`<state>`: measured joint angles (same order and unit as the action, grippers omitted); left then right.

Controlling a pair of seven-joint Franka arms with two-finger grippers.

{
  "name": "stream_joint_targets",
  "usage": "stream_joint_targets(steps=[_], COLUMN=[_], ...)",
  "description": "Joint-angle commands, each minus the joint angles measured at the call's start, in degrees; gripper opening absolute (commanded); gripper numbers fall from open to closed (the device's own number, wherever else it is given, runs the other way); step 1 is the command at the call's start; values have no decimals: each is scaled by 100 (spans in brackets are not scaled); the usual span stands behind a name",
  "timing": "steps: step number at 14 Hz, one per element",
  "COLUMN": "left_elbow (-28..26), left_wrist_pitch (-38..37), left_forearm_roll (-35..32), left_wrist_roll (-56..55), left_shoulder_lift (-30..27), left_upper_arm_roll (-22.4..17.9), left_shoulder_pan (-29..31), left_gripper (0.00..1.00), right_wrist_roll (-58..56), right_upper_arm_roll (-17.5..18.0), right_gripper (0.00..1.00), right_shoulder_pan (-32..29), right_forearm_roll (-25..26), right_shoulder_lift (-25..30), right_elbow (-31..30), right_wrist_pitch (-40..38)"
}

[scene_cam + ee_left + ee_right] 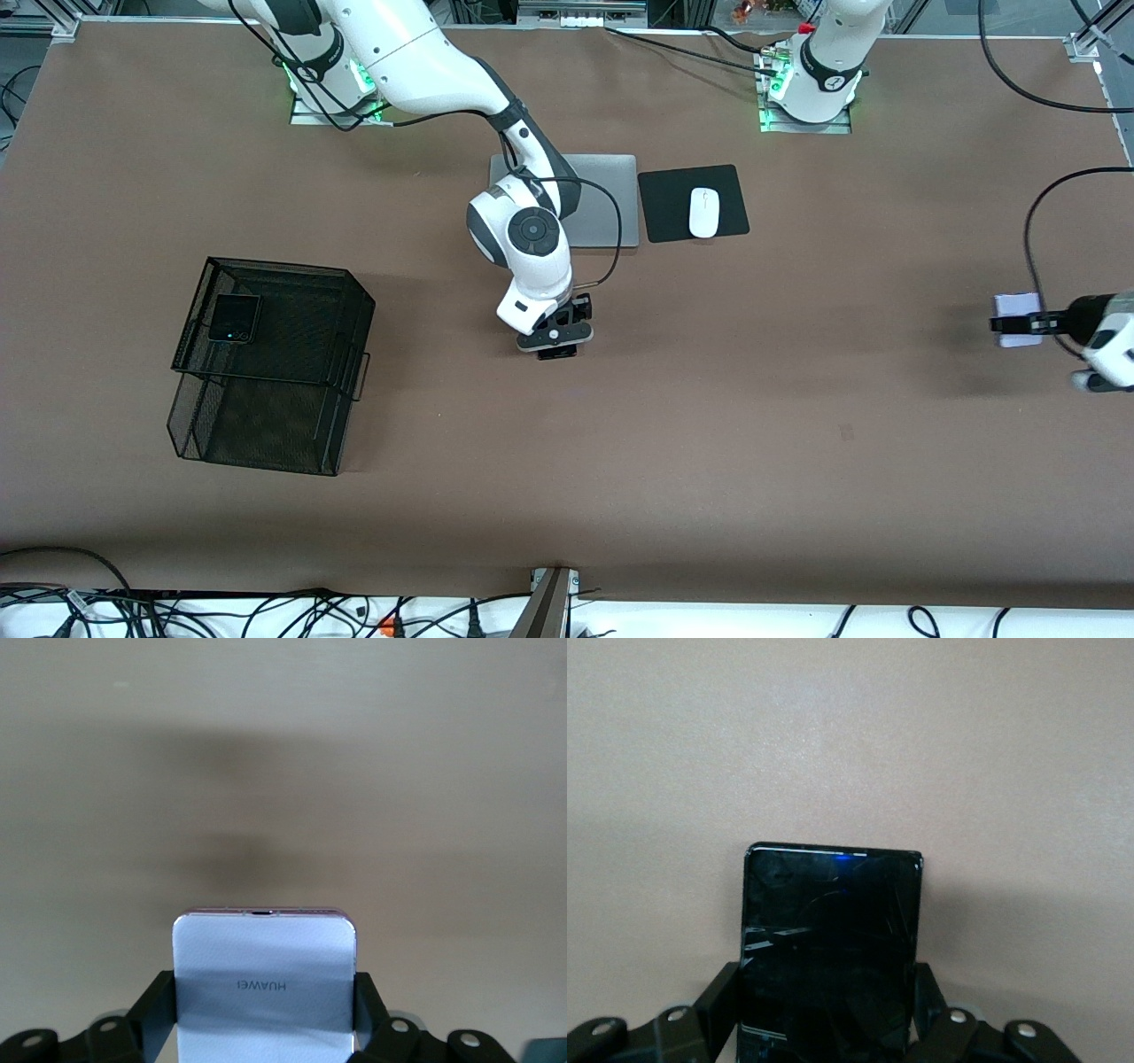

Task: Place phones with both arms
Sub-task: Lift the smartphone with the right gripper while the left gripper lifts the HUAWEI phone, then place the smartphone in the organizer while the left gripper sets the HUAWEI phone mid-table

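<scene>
My right gripper (556,344) is shut on the long slim black slab phone (831,930), low over the bare brown table in the middle, a short way from the grey laptop toward the front camera. Only the phone's end (556,353) shows under the gripper in the front view. My left gripper (1028,324) is shut on the pale lilac-white flip phone (1015,318), over the left arm's end of the table; the phone also shows in the left wrist view (264,961). The small black flip phone (234,317) lies on the upper shelf of the black mesh tray (354,306).
The two-tier mesh tray stands toward the right arm's end of the table. The grey laptop (611,199) lies near the robot bases, with a black mouse pad (669,204) and a white mouse (703,213) beside it. Cables (266,611) run along the table's front edge.
</scene>
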<state>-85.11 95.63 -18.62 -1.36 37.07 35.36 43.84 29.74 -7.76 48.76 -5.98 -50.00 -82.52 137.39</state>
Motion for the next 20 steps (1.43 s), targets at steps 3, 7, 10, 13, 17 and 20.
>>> stream_joint_targets(steps=[3,7,10,13,17,20], left_elbow=[126,100,-138,-182,-182,-173], left_wrist_pitch=[-185,408,1736,2975,4241,4605], left_forearm_roll=[586,1132,1141,1141,1141,1080], left_wrist_roll=[-1233,-1533,-2698,-3501,-3723,-3695], left_shoulder_lift=[99,371,537,950,1451,1575], left_upper_arm_roll=[6,-20,-38,-38,-46,-55], left_shoulder_pan=[-1200,-2438,-3544,-4398,-5322,-5683], left_gripper=[32,32,32,30,30,92], right_wrist_roll=[-109,-608,-1153,-1882,-2832,-2938], right_upper_arm_roll=[12,-49,-452,-1269,-2062,-2071], right_gripper=[0,0,0,0,0,0], right_shoulder_pan=[-357,-892,-1246,-1246,-1255,-1430], right_forearm_roll=[-96,-122,-122,-105,-131,-254], right_shoulder_lift=[858,1675,2229,2757,2864,2768], right_elbow=[-89,-115,-298,-1088,-1870,-2312], right_wrist_pitch=[-1063,-2380,-3252,-3228,-2668,-2034])
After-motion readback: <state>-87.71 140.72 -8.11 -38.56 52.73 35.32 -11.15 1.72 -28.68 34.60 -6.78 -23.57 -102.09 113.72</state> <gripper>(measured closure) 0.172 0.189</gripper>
